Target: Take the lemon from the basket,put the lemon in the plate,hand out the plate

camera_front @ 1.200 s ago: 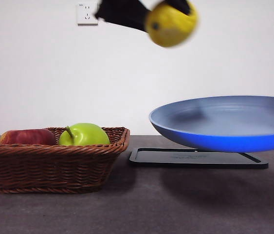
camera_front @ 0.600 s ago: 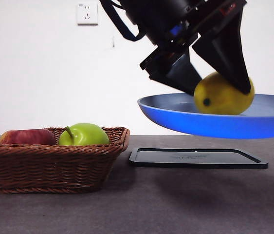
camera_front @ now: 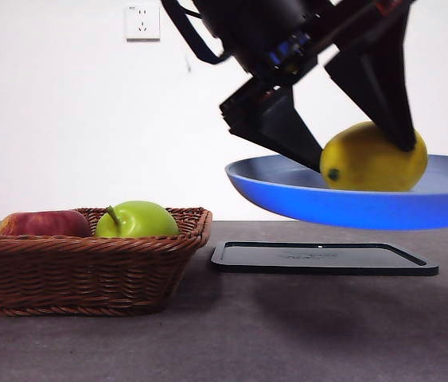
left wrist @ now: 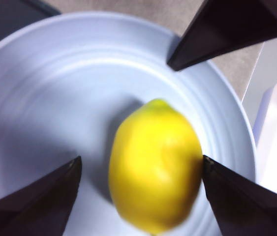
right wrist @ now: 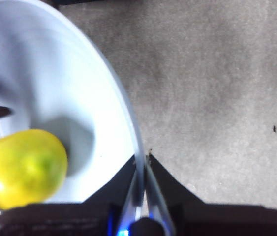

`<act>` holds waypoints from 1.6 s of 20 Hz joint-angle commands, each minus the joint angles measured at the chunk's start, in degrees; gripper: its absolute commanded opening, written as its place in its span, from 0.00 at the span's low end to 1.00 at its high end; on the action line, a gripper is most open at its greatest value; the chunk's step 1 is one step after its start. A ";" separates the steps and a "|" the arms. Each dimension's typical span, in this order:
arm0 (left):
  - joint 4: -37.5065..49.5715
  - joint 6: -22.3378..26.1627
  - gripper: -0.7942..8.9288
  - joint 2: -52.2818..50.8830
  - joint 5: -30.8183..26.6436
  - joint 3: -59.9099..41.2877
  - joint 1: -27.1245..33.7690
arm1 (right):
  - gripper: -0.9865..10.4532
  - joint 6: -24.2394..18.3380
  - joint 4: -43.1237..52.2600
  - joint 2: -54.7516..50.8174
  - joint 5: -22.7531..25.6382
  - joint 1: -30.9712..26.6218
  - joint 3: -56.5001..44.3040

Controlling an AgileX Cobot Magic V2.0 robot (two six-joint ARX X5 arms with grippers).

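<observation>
I have the lemon [left wrist: 154, 164] lying in the plate [camera_front: 303, 185], which my right gripper [right wrist: 141, 167] holds off the surface, jaws clamped on its rim. My left gripper [left wrist: 140, 169] hangs directly above with jaws spread, one touching the fruit, the other clear. The lemon's long axis runs crosswise between those jaws, so I'd lift the left gripper straight up before handing out.

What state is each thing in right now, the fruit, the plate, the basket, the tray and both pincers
lemon: lying in the plate, released
plate: held above the table
left pincer: open, astride the lemon
right pincer: shut on the plate's rim
basket: on the table, holding the green apple and red apple
black tray: bare, under the plate
</observation>
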 commanded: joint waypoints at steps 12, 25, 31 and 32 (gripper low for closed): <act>-15.58 0.13 0.51 -25.73 -0.66 0.92 9.07 | 0.09 2.73 1.25 12.00 -0.50 -1.36 8.76; -24.39 0.55 0.51 -39.08 -4.04 0.92 12.17 | 0.09 9.84 14.75 44.72 -0.20 -5.62 31.17; -24.33 0.26 0.51 -39.08 -4.07 0.92 12.17 | 0.09 10.21 16.02 48.78 1.92 -5.62 31.21; -24.33 0.26 0.51 -39.08 -4.09 0.92 12.17 | 0.09 10.16 16.02 48.81 3.02 -5.60 31.19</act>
